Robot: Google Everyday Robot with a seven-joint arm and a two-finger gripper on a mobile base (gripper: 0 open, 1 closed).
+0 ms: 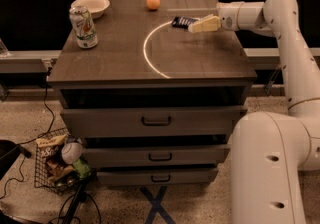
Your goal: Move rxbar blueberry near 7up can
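The rxbar blueberry point(183, 21) is a dark blue flat bar lying on the cabinet top at the back right. My gripper point(192, 27) reaches in from the right, its pale fingertips point(202, 25) right at the bar's right end, partly covering it. The 7up can point(83, 27) stands upright near the left edge of the top, far from the bar and the gripper.
A shallow white bowl point(92, 5) sits behind the can. An orange point(153, 1) lies at the back middle. The grey cabinet top point(115, 58) has a white arc of light on it. A wire basket point(55, 163) with clutter stands on the floor at lower left.
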